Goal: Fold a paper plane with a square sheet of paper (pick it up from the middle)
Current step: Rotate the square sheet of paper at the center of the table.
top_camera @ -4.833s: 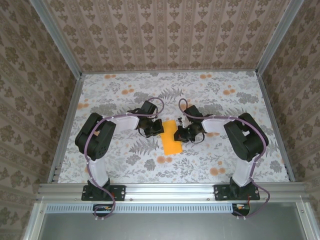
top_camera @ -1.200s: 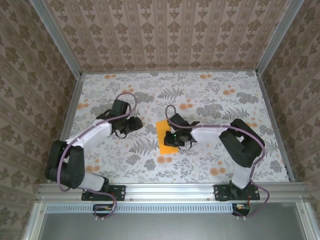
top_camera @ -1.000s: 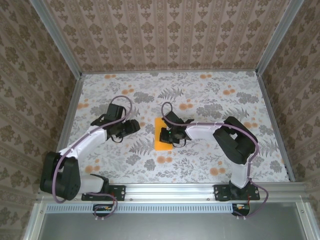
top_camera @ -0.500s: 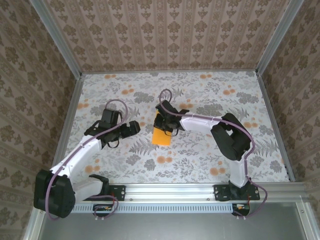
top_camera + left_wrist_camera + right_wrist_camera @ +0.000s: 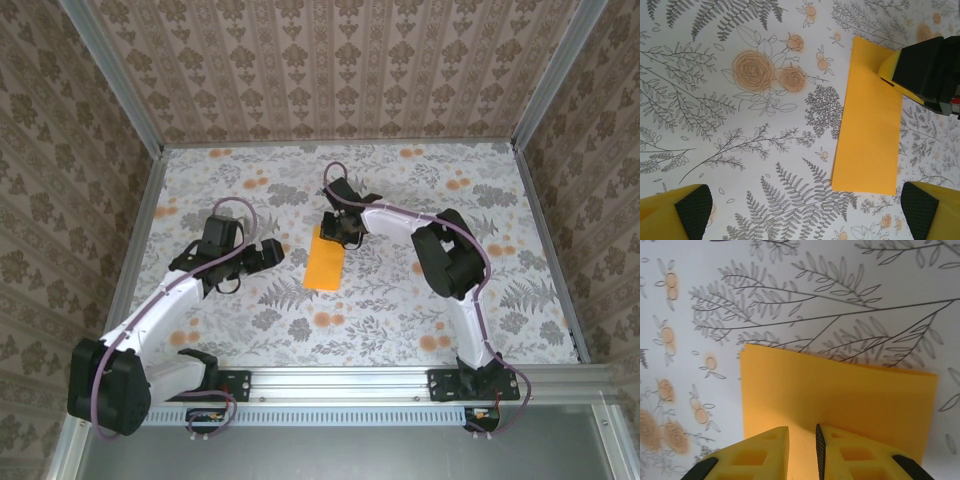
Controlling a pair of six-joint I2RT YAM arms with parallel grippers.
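The square sheet of paper lies flat on the flowered table, folded into a narrow orange-yellow rectangle. My right gripper is over its far end. In the right wrist view its yellow fingers stand a narrow gap apart above the paper, with nothing pinched between them. My left gripper hovers just left of the sheet, wide open and holding nothing. Its black pads sit at the bottom corners of the left wrist view, where the right gripper's body covers the paper's far corner.
The flowered cloth covers the whole table. Aluminium rails run along the front and sides, and patterned walls close in the back and both sides. Both arms reach in from the near edge.
My right gripper slid along the folded sheet from its near part to its far end, and its fingers parted slightly. My left gripper opened wide and drew back to the left.
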